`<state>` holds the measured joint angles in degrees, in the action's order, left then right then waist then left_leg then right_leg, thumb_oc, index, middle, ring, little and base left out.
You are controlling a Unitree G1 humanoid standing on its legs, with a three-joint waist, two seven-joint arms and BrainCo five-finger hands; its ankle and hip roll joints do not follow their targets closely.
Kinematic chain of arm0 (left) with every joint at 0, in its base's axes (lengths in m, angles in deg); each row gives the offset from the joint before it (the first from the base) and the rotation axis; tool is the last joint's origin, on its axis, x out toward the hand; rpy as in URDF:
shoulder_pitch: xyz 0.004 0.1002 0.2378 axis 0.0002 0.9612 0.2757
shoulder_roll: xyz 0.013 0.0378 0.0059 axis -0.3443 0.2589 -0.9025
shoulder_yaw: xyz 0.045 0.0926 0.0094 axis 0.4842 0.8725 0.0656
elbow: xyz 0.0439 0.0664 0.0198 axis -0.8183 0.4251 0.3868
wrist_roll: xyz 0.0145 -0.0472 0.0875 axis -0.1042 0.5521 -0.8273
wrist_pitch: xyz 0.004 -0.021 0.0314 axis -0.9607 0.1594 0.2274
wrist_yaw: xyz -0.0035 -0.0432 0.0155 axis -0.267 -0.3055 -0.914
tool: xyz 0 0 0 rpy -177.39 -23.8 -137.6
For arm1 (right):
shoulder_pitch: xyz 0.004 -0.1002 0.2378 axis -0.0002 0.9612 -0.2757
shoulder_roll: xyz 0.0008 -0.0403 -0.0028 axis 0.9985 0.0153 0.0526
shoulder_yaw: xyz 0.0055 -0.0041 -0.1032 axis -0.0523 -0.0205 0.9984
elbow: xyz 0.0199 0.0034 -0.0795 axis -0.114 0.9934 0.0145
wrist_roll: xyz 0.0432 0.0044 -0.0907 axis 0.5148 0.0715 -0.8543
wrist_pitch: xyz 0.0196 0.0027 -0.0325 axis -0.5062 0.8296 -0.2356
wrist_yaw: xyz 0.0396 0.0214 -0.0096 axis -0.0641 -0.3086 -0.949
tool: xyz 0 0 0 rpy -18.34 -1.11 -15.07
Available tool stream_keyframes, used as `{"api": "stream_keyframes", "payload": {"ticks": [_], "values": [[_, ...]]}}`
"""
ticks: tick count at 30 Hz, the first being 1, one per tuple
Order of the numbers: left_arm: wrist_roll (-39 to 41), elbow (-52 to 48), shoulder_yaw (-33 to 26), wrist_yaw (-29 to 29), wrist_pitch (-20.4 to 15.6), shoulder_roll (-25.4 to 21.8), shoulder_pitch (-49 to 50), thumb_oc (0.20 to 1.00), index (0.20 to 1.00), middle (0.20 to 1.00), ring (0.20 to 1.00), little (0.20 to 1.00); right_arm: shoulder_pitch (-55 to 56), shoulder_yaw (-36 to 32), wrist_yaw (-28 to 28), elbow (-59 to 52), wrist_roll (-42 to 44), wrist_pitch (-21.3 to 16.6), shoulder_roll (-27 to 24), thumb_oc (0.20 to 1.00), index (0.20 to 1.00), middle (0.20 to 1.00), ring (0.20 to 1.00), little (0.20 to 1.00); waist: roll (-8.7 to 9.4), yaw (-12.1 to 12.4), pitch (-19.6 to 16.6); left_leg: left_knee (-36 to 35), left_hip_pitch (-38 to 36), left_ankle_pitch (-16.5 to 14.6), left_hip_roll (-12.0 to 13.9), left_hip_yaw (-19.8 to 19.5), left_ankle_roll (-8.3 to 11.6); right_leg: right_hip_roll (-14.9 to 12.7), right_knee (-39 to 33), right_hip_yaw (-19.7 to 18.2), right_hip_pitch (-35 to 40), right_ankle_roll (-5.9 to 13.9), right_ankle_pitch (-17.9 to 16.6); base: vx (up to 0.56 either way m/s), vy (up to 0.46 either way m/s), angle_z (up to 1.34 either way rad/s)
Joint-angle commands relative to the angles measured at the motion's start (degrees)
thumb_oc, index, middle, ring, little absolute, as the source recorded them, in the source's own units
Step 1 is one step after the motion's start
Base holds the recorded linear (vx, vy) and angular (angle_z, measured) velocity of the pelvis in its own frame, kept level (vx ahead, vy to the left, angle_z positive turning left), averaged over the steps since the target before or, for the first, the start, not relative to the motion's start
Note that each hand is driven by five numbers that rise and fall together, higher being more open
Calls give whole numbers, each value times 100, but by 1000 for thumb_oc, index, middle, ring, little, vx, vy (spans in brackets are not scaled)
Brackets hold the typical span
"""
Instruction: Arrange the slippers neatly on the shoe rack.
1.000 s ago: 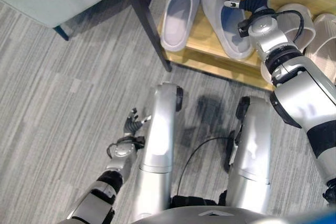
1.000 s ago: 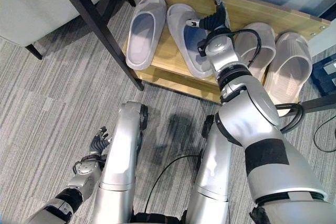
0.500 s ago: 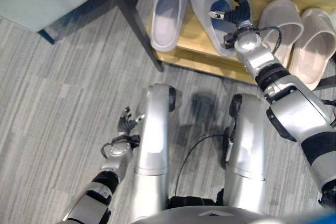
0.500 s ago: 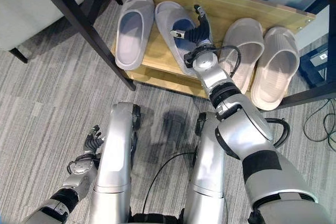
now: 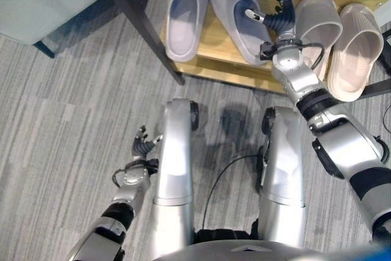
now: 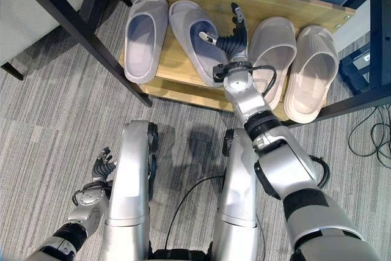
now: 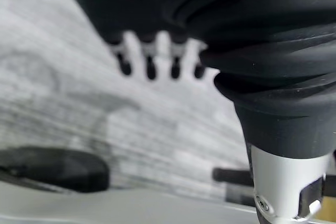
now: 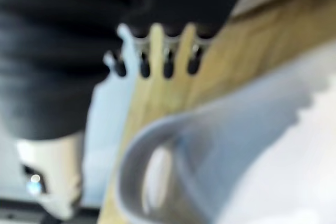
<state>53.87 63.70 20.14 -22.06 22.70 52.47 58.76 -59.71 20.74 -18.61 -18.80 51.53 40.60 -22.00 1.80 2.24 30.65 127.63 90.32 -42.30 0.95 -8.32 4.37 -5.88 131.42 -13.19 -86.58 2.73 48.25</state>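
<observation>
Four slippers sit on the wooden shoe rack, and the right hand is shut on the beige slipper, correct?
Not quite. In the right eye view the right hand is open, fingers straight, between the grey slipper and the beige slipper. Four slippers do sit on the wooden shoe rack.

Right hand (image 5: 283,22): dark ribbed cover over back and wrist; silver fingers (image 8: 143,51) with dark tips; upper right of the head views.
Right arm (image 5: 342,148): silver-grey shells, black rings at the wrist joint, black band further up; right edge.
Left hand (image 5: 142,150): same dark cover, silver dark-tipped fingers; lower left.
Left arm (image 5: 104,236): silver-grey, black joint bands.
Wrist cover (image 7: 273,51): black, deep rounded folds.
Thumb end: silver with a black inset, small screw head (image 7: 258,202) near its lower edge.
</observation>
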Motion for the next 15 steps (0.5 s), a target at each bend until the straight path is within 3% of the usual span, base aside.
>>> {"api": "stream_keyframes", "payload": {"ticks": [1, 15], "values": [[-274, -513, 341, -65, -67, 163, 2, 1000, 1000, 1000, 1000, 1000, -166, -120, 6, -646, -138, -363, -118, 1000, 1000, 1000, 1000, 1000, 66, 222, -85, 479, -36, -467, -77, -173, -358, -105, 799, -838, 435, -688, -856, 0, 0, 0], [-410, -429, 308, -25, 132, 304, -125, 1000, 1000, 1000, 1000, 1000, 906, -368, 14, -1988, -285, -216, 38, 1000, 1000, 1000, 1000, 1000, 156, 143, -85, 481, -36, -473, -73, -166, -359, -75, 796, -875, 428, -661, -908, 0, 0, 0]]}}
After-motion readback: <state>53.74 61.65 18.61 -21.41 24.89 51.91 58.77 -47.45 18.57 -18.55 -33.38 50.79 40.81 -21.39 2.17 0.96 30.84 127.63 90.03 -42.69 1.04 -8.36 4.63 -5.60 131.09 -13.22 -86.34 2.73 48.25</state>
